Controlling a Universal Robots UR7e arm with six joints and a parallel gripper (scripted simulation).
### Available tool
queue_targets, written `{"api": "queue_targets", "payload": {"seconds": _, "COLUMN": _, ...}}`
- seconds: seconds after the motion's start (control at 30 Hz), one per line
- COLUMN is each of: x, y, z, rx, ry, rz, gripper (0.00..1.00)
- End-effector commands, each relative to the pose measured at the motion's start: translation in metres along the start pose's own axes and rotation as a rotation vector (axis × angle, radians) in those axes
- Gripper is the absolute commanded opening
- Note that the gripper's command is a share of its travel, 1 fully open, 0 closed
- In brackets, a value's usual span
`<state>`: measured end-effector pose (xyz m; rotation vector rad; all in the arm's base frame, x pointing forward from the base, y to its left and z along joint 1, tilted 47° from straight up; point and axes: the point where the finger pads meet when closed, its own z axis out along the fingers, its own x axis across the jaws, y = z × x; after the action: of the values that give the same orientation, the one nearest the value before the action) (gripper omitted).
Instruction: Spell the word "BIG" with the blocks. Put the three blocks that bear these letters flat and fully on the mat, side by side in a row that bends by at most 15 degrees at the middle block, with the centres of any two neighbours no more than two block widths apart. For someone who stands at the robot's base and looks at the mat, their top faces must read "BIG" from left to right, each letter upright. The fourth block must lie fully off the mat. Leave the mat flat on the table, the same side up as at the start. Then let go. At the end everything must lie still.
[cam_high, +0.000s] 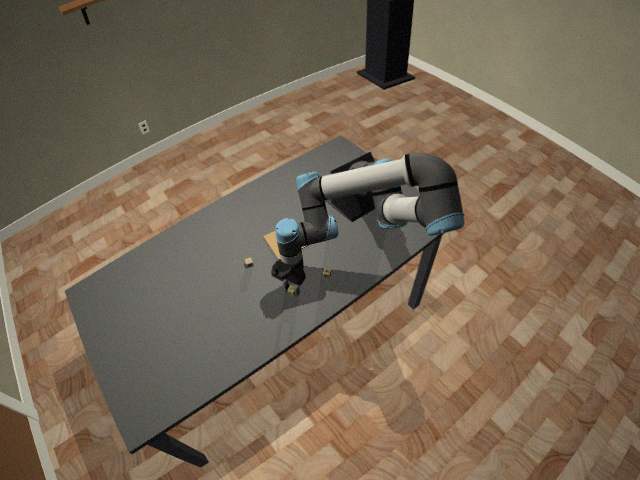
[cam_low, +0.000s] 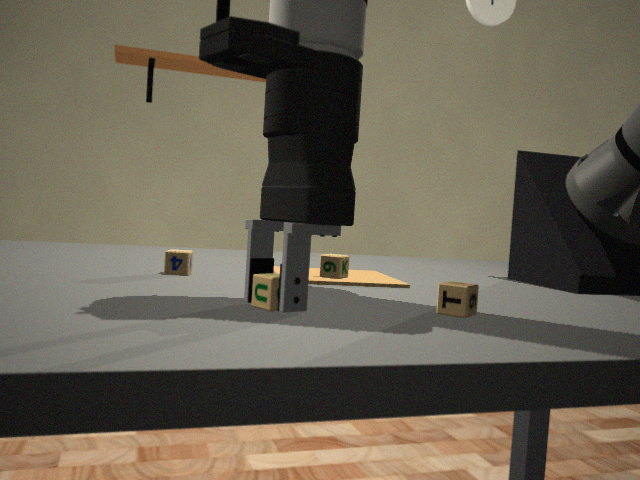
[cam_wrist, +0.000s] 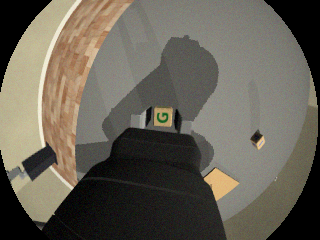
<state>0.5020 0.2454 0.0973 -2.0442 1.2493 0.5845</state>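
My gripper (cam_high: 291, 289) (cam_low: 273, 303) (cam_wrist: 163, 114) is open, pointing down, its fingers on either side of the G block (cam_low: 262, 292) (cam_wrist: 163, 114). Narrow gaps show between block and fingers in the wrist view. The block sits on the table, green G on top, a green U-like mark on one side. The tan mat (cam_high: 270, 240) (cam_low: 377, 280) (cam_wrist: 224, 185) lies flat, bearing a block (cam_low: 334, 266) with green 6 and K sides. A block (cam_high: 248, 262) (cam_low: 178, 262) (cam_wrist: 258, 141) with a blue 4 side and a block (cam_high: 326, 272) (cam_low: 456, 299) with a black T side lie off the mat. Their top letters are unreadable.
The grey table (cam_high: 170, 310) (cam_low: 155, 351) has its long edge beyond the G block, on the side away from the mat. The dark robot pedestal (cam_low: 547, 222) stands at the right in the exterior view. The arm hides part of the mat in the top view.
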Motion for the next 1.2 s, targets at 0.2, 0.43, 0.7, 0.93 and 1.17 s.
{"api": "queue_targets", "payload": {"seconds": 0.2, "x": -0.0005, "y": 0.0005, "z": 0.0008, "rx": 0.0, "ry": -0.001, "rz": 0.0, "gripper": 0.49}}
{"api": "queue_targets", "payload": {"seconds": 0.43, "x": -0.0005, "y": 0.0005, "z": 0.0008, "rx": 0.0, "ry": -0.001, "rz": 0.0, "gripper": 0.49}}
{"api": "queue_targets", "payload": {"seconds": 0.7, "x": -0.0005, "y": 0.0005, "z": 0.0008, "rx": 0.0, "ry": -0.001, "rz": 0.0, "gripper": 0.49}}
{"api": "queue_targets", "payload": {"seconds": 0.93, "x": -0.0005, "y": 0.0005, "z": 0.0008, "rx": 0.0, "ry": -0.001, "rz": 0.0, "gripper": 0.49}}
{"api": "queue_targets", "payload": {"seconds": 1.17, "x": -0.0005, "y": 0.0005, "z": 0.0008, "rx": 0.0, "ry": -0.001, "rz": 0.0, "gripper": 0.49}}
